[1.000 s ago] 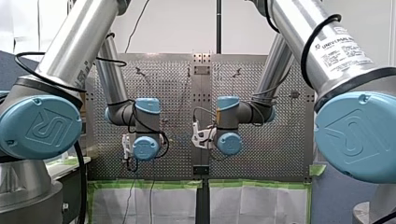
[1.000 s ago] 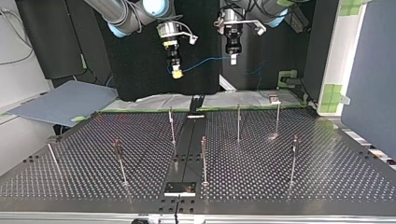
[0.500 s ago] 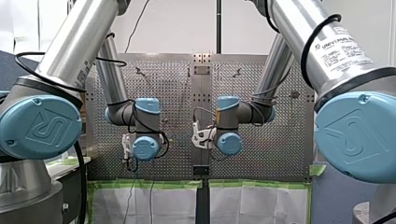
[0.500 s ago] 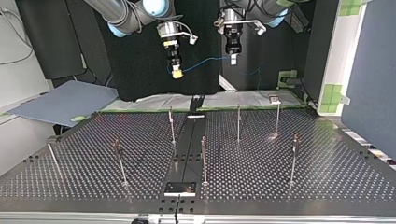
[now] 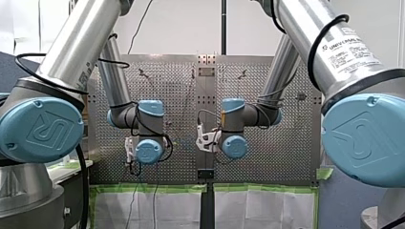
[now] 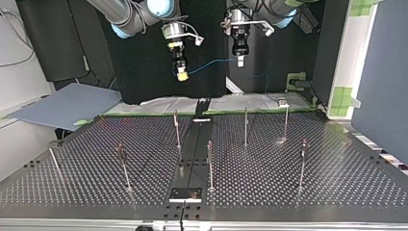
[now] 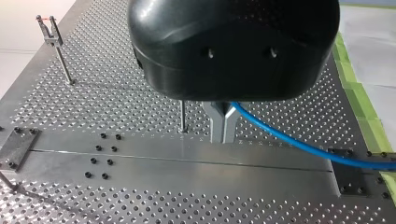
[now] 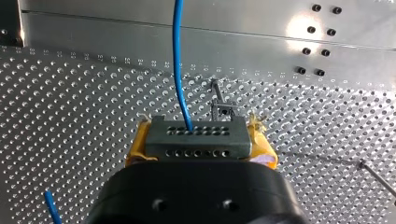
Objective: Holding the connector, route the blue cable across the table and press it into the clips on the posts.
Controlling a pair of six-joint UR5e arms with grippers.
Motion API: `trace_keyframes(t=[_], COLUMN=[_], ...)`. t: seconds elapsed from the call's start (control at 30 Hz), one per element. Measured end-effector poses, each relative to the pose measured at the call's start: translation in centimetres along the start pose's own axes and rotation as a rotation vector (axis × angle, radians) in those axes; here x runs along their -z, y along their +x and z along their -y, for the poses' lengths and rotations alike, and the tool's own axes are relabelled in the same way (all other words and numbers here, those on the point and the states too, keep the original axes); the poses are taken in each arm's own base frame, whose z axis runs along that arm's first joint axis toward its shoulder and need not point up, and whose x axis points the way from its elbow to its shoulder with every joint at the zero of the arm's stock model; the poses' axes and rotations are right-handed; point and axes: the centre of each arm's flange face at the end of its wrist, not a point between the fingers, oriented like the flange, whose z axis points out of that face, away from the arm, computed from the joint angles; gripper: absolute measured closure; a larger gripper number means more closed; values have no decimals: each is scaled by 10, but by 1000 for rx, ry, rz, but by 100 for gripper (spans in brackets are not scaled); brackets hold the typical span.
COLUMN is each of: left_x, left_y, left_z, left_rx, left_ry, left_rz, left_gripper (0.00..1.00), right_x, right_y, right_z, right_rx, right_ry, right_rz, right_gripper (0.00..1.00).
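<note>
Reading the top view from its left: my right gripper (image 6: 181,74) hangs high over the table's (image 6: 288,187) edge farthest from that camera, well above the work. The right wrist view shows what it has: yellow pads (image 8: 136,148) clamped on both ends of the connector (image 8: 195,136), a dark block w/ two rows of holes, no gap visible.

The blue cable (image 6: 211,62) leaves the connector's face and runs thru the air, w/ slight sag, toward the view's right. It ends up at my left gripper (image 6: 240,60), at approx. the same height. In the left wrist view its metal fingers (image 7: 223,125) are pinched together w/ the cable coming out from betw. them and trailing off to one side. So it's closed on the cable itself, partway along, not on the connector. Past that gripper a further bit of blue seems to hang before the dark backdrop; can't tell where it ends.

Below, the posts (image 6: 246,126) stand spread across the table, w/ the clips (image 7: 49,29) on their tops. No blue in any of them, in any view.

Progress, as I judge it:
- **Done:** the pick-up part. Connector secured, cable held at 2 pts and lifted.
- **Left:** routing not yet begun, since the cable is well apart from every post. All clip presses remain, i.e. most of the task.
</note>
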Motion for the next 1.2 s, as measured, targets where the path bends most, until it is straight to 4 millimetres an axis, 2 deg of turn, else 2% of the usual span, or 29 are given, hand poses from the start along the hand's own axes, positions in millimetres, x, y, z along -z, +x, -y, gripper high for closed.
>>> trace_keyframes(t=[0.97,1.2], left_x=[0,0], left_y=[0,-7], left_z=[0,-16], left_rx=[0,-45], left_ry=[-1,-46], left_rz=[0,-17], left_gripper=[100,100], right_x=[0,-3], right_y=[0,-12], right_z=[0,12], right_rx=[0,15], right_ry=[0,-4], right_rz=[0,38], right_gripper=[100,100])
